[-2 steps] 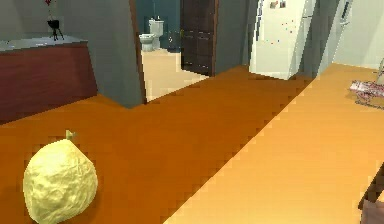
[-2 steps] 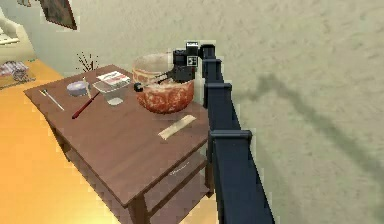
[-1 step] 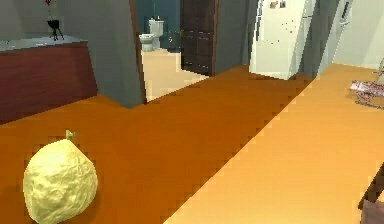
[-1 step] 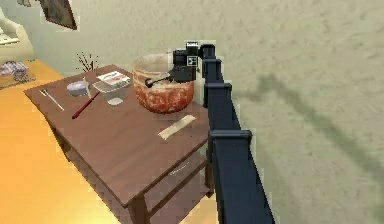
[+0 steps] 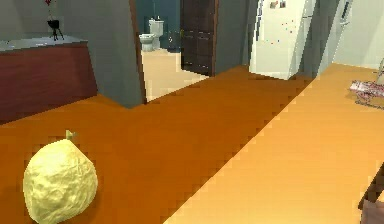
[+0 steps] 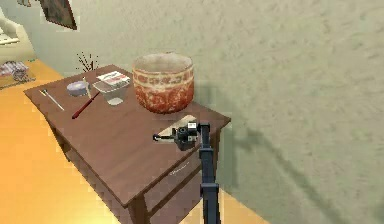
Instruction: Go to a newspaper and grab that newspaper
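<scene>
tool (image 6: 166, 135) near patterned pot (image 6: 163, 82) on table (image 6: 110, 142)

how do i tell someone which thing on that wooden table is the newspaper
In the arm side view, find the dark wooden table by the wall, then the big reddish patterned pot on it. The newspaper lies flat in front of that pot, under the gripper. It is a pale tan piece, partly covered by the gripper, unlike the thin red-handled utensil off to its left.
</scene>
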